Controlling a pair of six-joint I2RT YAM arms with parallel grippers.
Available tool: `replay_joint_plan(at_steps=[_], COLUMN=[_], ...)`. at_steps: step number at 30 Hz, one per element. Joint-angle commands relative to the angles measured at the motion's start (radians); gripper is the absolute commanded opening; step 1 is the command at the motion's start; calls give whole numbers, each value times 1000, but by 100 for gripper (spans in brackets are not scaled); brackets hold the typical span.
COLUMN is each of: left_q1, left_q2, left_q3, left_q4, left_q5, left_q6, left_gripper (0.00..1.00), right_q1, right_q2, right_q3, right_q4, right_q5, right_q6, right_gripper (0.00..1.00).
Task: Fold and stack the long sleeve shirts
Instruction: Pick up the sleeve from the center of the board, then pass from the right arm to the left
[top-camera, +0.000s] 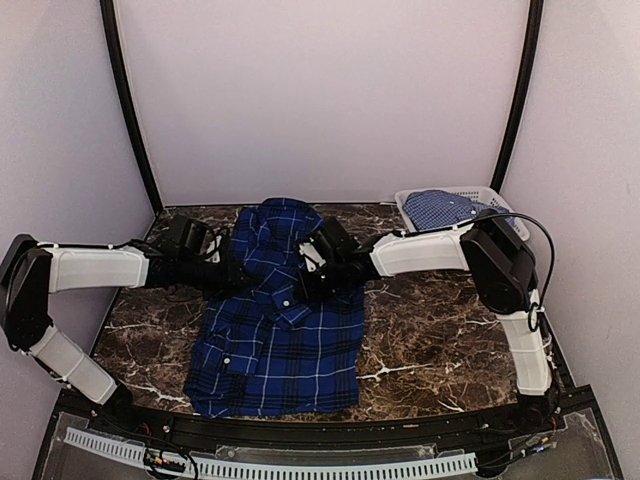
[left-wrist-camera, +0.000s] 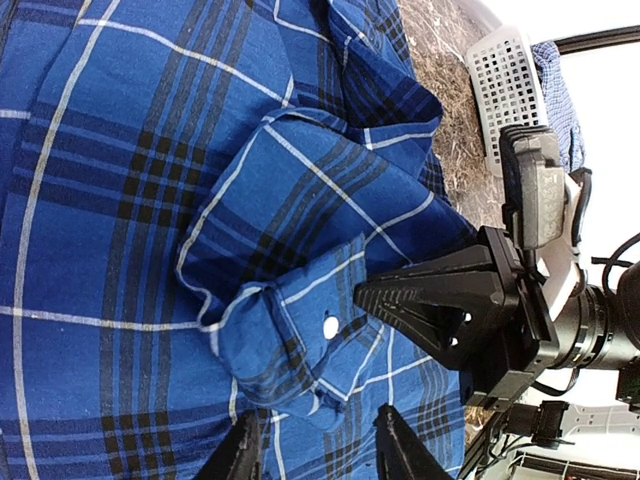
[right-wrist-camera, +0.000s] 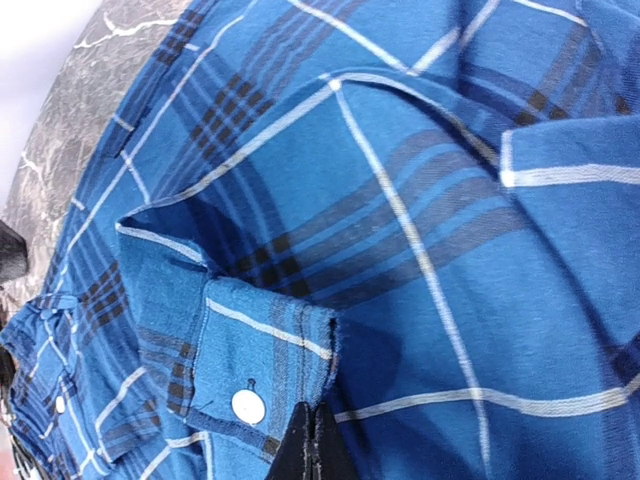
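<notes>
The dark plaid shirt (top-camera: 280, 340) was spread at the centre, hem toward six o'clock, with a sleeve folded across it and its white-buttoned cuff (left-wrist-camera: 300, 330) resting mid-chest. The lighter checked shirt (top-camera: 440, 208) was bunched at two o'clock.

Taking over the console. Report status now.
Right gripper shut on plaid shirt cuff. Left gripper open above it. Lighter shirt in basket. No obstruction seen.

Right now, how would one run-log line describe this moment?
dark plaid shirt: spread on table | right gripper: shut on cuff | left gripper: open over shirt | lighter shirt: in basket
</notes>
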Motion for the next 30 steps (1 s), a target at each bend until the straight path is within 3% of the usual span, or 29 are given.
replay_joint_plan(at_steps=[1,9,11,16,22,30], left_q1=[-3,-3,-3,-3,-3,-3], left_q2=[-55,-155,-178,-204,-228,-225], left_q3=[-38,-106,-145,-239,-286,-328], left_q4=[25,-18,9,94,139,164], left_q5=[29,-31,-14,33,11,-13], left_q6=[-33,-89,-121,-203,-267,-294], left_gripper=[38,39,42,64,70,70], right_q1=[32,121,142,177,206,208], right_q2=[-42,-39,-25,14,16,-12], right_q3=[25,53,72,117,125,91], right_q4=[50,91,95,103,104,111], right_q5=[-63,-123,-128,-155,-168,-173], right_q6=[29,75,81,94,89,77], right_gripper=[0,0,0,0,0,20])
